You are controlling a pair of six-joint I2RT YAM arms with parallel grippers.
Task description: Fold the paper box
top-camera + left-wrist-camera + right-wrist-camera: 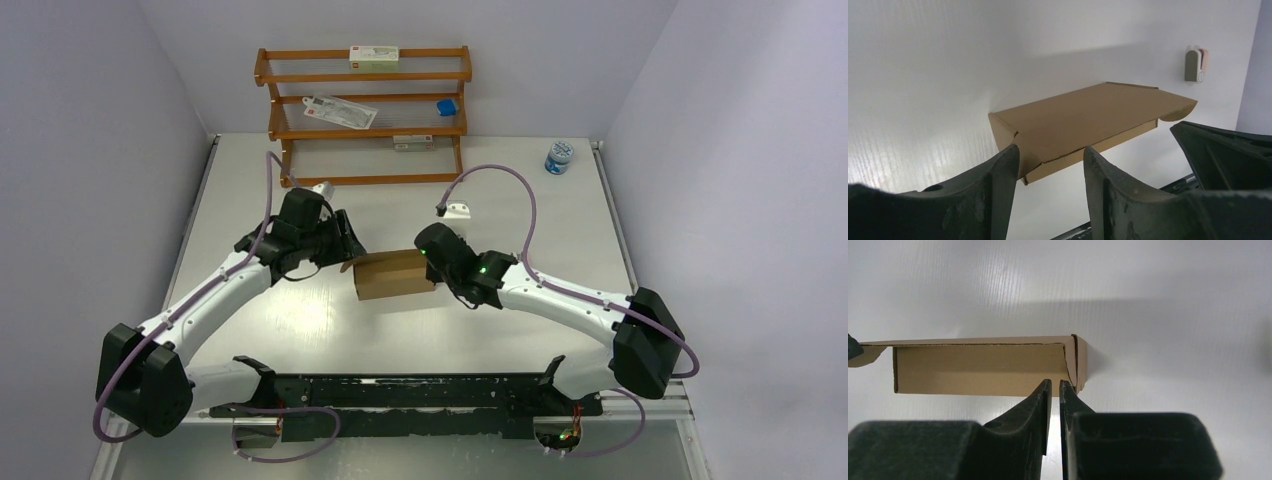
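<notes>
Finger gaps are hidden from above. In wrist views, left gripper (1050, 160) is held wide at paper box (1088, 117), right gripper (1054, 385) nearly closed.

Paper box (393, 274) mid-table, left gripper (347, 248) and right gripper (434, 263) crowding its two ends. Near side of box free. Wooden rack (365, 110) walls off far edge; table just behind box empty; jar (559, 157) in far right corner. Lanes along left and right edges free.
</notes>
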